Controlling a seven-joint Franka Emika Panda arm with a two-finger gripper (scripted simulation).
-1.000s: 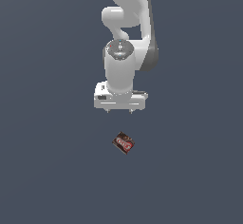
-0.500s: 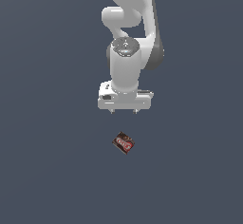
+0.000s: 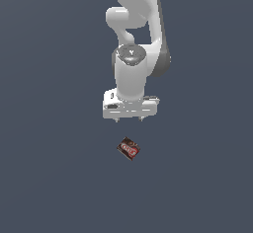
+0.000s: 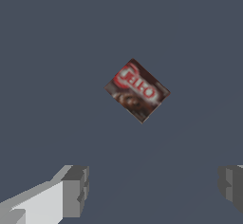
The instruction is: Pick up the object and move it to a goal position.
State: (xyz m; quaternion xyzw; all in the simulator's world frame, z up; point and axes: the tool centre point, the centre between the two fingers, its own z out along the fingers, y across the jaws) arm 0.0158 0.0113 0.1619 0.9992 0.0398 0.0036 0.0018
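The object (image 3: 129, 149) is a small flat dark brown box with a red and white oval label, lying flat on the grey floor and turned at an angle. In the wrist view the object (image 4: 137, 90) shows whole, apart from both fingertips. My gripper (image 3: 129, 119) hangs above the floor, on the far side of the box in the exterior view, fingers pointing down. It is open, with a wide gap and nothing between the fingers (image 4: 76, 191).
The white arm (image 3: 136, 39) rises behind the gripper toward the top of the exterior view. A plain dark grey floor (image 3: 54, 168) surrounds the box on all sides.
The arm's wrist and gripper have shifted slightly toward the box. The box has not moved and the fingers stay apart.
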